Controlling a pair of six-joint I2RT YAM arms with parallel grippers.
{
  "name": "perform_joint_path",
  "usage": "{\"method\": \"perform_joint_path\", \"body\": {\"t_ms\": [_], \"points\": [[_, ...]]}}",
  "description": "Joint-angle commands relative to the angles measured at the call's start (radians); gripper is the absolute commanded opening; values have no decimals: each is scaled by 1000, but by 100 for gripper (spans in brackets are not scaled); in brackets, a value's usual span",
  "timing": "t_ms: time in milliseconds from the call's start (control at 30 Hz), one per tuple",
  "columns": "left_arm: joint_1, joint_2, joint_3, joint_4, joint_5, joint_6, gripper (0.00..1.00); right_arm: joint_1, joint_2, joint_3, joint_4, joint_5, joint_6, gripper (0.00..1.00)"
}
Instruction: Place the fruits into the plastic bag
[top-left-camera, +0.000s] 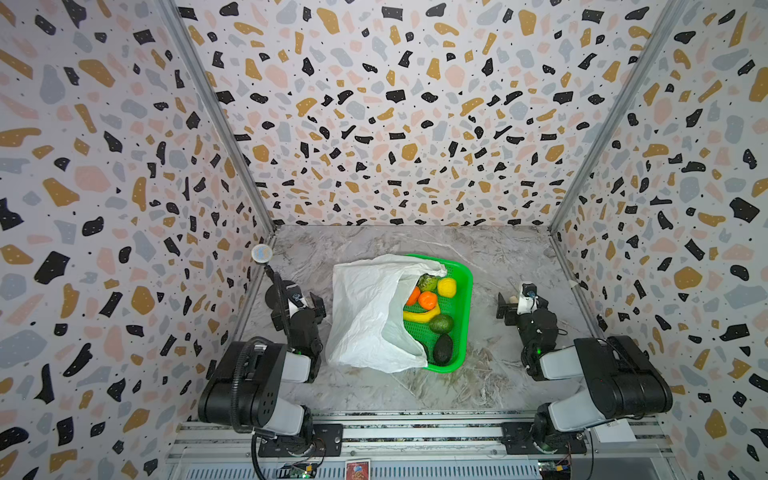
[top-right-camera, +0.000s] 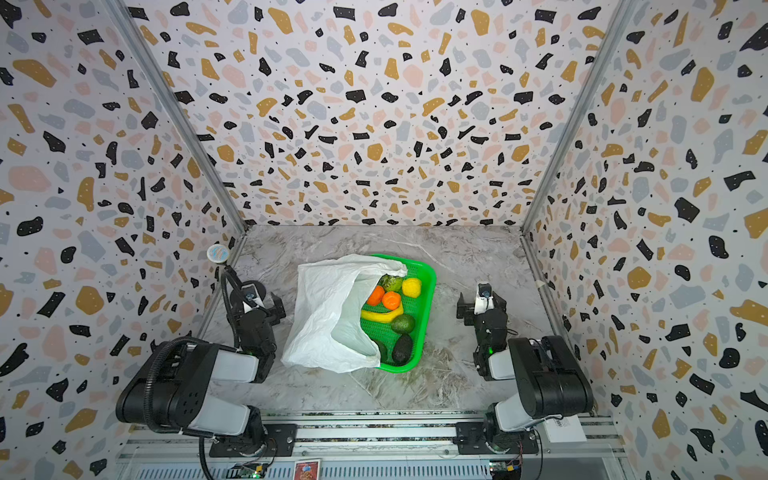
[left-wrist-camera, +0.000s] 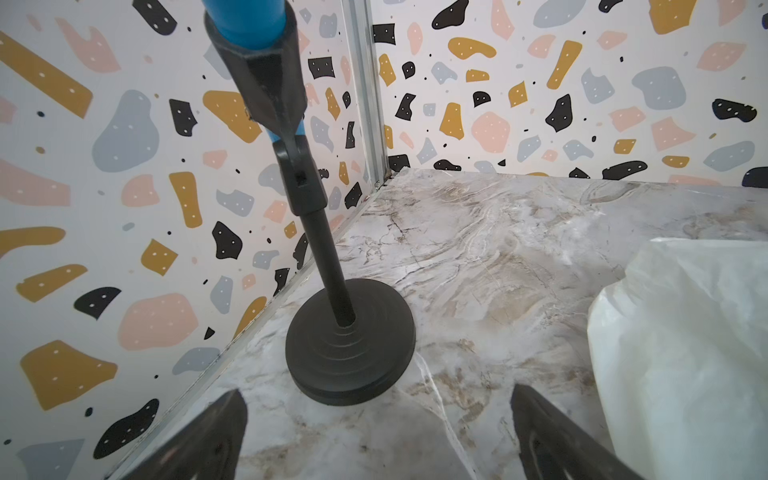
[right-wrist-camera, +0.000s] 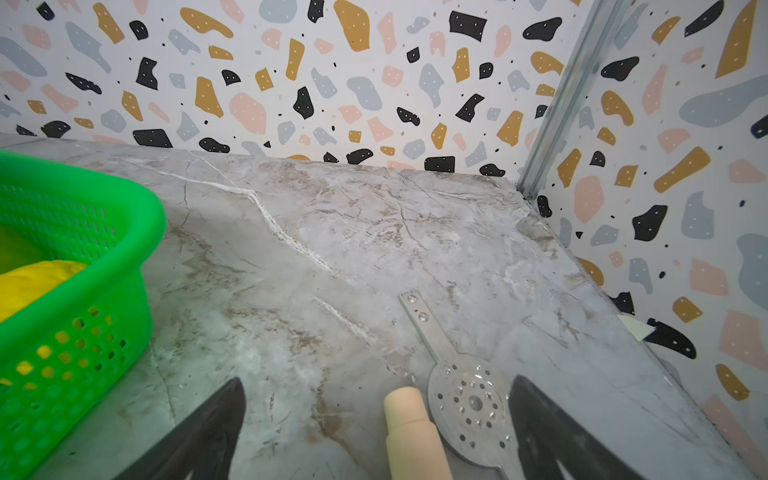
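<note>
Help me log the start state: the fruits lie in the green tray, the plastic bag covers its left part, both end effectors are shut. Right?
No: both end effectors are open. The wrist views show the left end effector and right end effector with jaws spread wide. The fruits do lie in the green tray, the plastic bag over its left part.

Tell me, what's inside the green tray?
Oranges, a banana, a lemon, a bumpy green fruit and avocados. The white bag lies over the tray's side nearer the left arm, so anything beneath is hidden.
</note>
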Motion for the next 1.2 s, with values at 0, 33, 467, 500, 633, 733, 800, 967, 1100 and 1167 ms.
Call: {"method": "perform_joint_path", "body": {"t_ms": [0,33,467,500,633,733,800,967,1100,1167], "points": [[6,-3,17,46,-8,-5,100,5,-17,7,-1,5,3,99],[7,-3,17,46,-6,-5,100,5,-17,7,-1,5,3,99],[9,-5,17,46,-6,-5,100,4,-17,7,-1,5,2,99],[7,-5,17,46,-7,-5,99,5,-17,7,-2,5,3,99],[6,-6,17,46,-7,-5,99,5,-17,7,-2,5,3,99],[6,-5,17,45,-6,-6,99,5,-17,7,-2,5,3,99],[6,-5,18,46,-7,-5,100,4,-17,7,-1,5,2,99],[6,-5,17,46,-7,-6,99,7,-25,2,-4,9,1,99],[6,-5,17,46,-7,-6,100,32,-35,-19,24,35,-16,99],[6,-5,17,46,-7,-5,99,32,-34,-17,23,35,-15,99]]}}
